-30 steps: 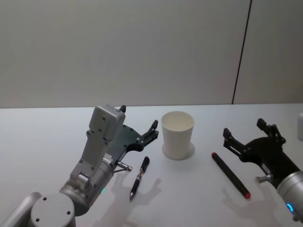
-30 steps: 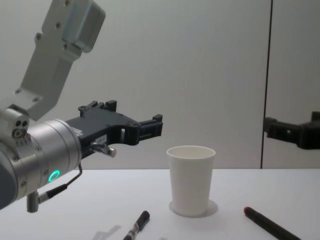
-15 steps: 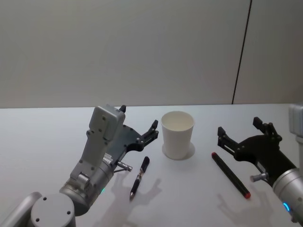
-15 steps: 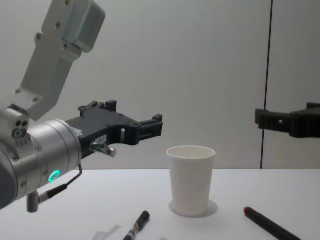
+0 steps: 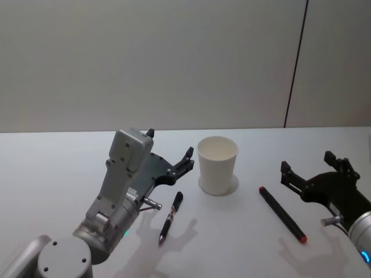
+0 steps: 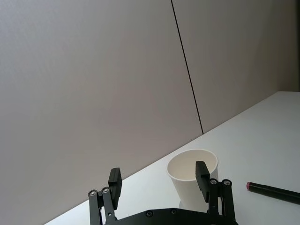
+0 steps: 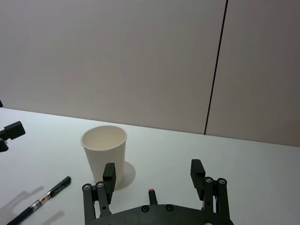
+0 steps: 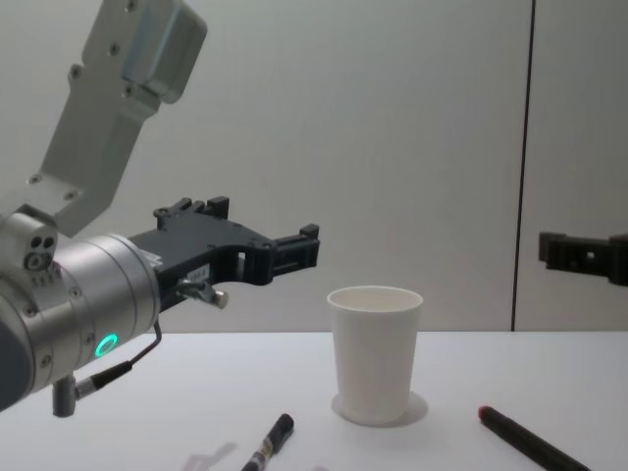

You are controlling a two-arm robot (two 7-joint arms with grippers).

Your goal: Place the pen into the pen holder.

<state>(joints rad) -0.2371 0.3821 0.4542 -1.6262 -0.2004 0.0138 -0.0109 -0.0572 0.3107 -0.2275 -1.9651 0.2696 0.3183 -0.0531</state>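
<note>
A white paper cup (image 5: pixel 218 165) stands upright near the middle of a white table (image 5: pixel 52 168). 2 pens lie flat on the table, both apart from the cup: a black pen (image 5: pixel 171 216) to its left and a dark pen with red ends (image 5: pixel 282 214) to its right. The left gripper (image 5: pixel 170 145) hovers near the black pen, fingers spread wide, holding nothing. The right gripper (image 5: pixel 307 162) hovers right of the other pen, likewise wide open and empty.

It looks like a robot test lab: a plain white table (image 5: pixel 52 162) set against blank grey wall panels (image 5: pixel 145 58) (1 dark vertical seam (image 5: pixel 295 63) divides them), with the robot's left arm (image 5: pixel 119 185) and right arm (image 5: pixel 360 229) over it.
</note>
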